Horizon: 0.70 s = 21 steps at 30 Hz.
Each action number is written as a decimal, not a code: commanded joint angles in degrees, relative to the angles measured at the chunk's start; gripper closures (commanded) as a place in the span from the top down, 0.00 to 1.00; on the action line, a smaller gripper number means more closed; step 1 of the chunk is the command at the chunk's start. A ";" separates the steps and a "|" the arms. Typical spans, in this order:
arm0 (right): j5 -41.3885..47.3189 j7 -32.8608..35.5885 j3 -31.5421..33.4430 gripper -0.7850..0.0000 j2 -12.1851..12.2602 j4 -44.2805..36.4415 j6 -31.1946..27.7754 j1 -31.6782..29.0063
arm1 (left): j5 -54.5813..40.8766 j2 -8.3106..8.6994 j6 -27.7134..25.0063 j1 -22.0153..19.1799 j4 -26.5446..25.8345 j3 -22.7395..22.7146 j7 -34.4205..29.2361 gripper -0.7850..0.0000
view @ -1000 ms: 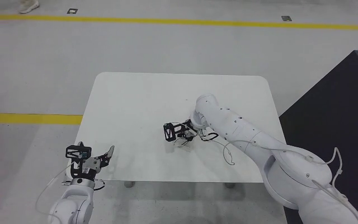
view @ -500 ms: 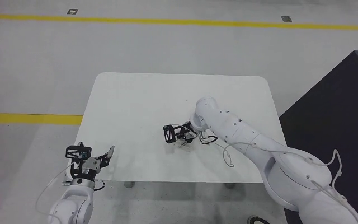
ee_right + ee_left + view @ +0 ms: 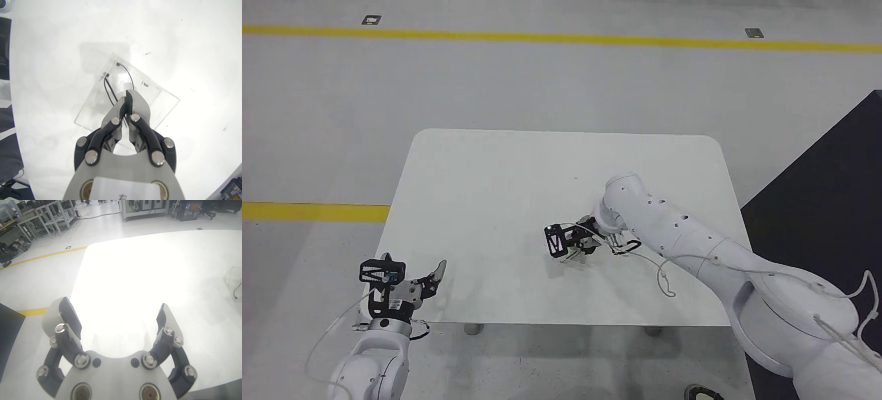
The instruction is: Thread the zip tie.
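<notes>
Distance is the main matter for us: the left tool (image 3: pixel 114 303) hangs over the near left corner of the counter (image 3: pixel 502 180). Its fingers are spread wide with nothing between them, well apart from the work.

Farther in, near the middle of the counter, the right arm comes from the right side. The right tool (image 3: pixel 127 94) points leftward and down into a clear tray (image 3: pixel 155 98), with its tips pressed together on a thin black strand. We judge this strand to be part of the zip tie (image 3: pixel 130 75), which curves away from the tips to its small head inside the tray. A second tie (image 3: pixel 109 91) lies just beside it, so we cannot tell for sure which one is pinched.

We judge that the long axis runs on from the right tool toward the left. The right arm is therefore much nearer, and the head end faces the idle left arm.
</notes>
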 commanded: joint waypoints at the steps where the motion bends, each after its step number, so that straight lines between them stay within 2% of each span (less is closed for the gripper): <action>1: -1.24 -1.56 0.02 0.00 0.23 -0.31 0.00 -0.06 | 0.00 0.00 0.00 0.00 0.00 0.00 0.00 1.00; 5: -3.98 -4.04 0.02 0.00 0.66 -0.53 0.00 -0.21 | 0.00 0.00 0.00 0.00 0.00 0.00 0.00 1.00; 12: -6.67 -4.52 0.02 0.00 1.34 -2.28 0.00 -1.21 | 0.00 0.00 0.00 0.00 0.00 0.00 0.00 1.00; 17: -6.47 -5.32 0.02 0.00 3.02 -5.59 0.00 -1.21 | 0.00 0.00 0.00 0.00 0.00 0.00 0.00 1.00; 21: -5.54 -2.11 0.02 0.00 4.77 -9.60 0.00 -0.90 | 0.00 0.00 0.00 0.00 0.00 0.00 0.00 1.00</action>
